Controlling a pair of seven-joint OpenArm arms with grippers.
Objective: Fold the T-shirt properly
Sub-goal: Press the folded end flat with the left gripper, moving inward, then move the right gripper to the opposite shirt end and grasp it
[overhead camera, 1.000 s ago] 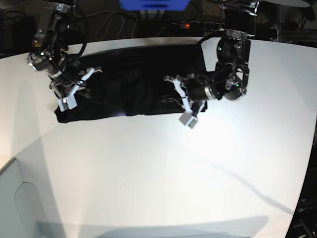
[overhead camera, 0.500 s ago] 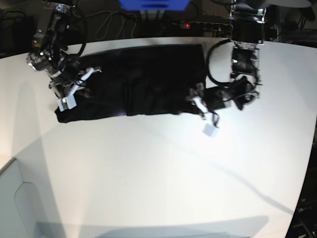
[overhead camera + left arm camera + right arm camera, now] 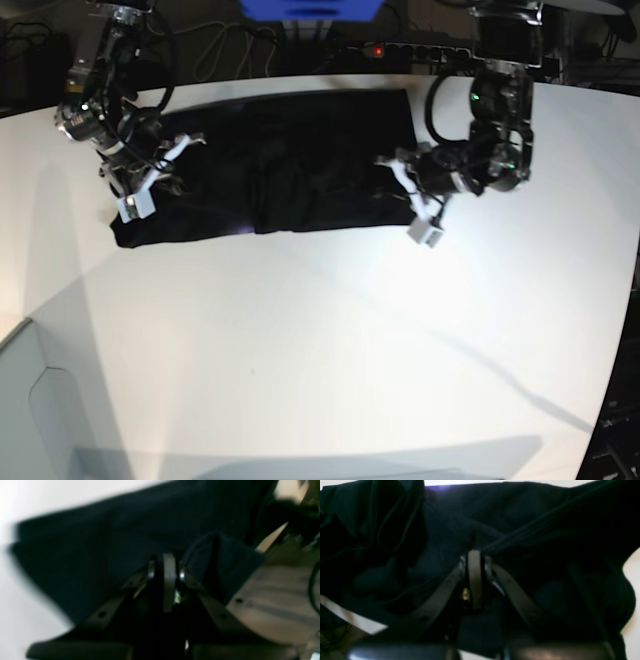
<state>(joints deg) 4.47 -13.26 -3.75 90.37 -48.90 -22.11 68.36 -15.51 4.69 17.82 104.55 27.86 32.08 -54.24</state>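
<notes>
Right tool (image 3: 475, 555) hovers over the T-shirt (image 3: 290, 165) — left tool (image 3: 412, 200) at its edge

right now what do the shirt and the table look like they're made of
Shirt: soft black cloth, matte, likely a cotton-type knit; it creases and bunches into folds below the right gripper. The fibre itself cannot be told.
Table: hard, smooth white board, perhaps laminate or painted; it shows a soft sheen and clean shadows.
</notes>
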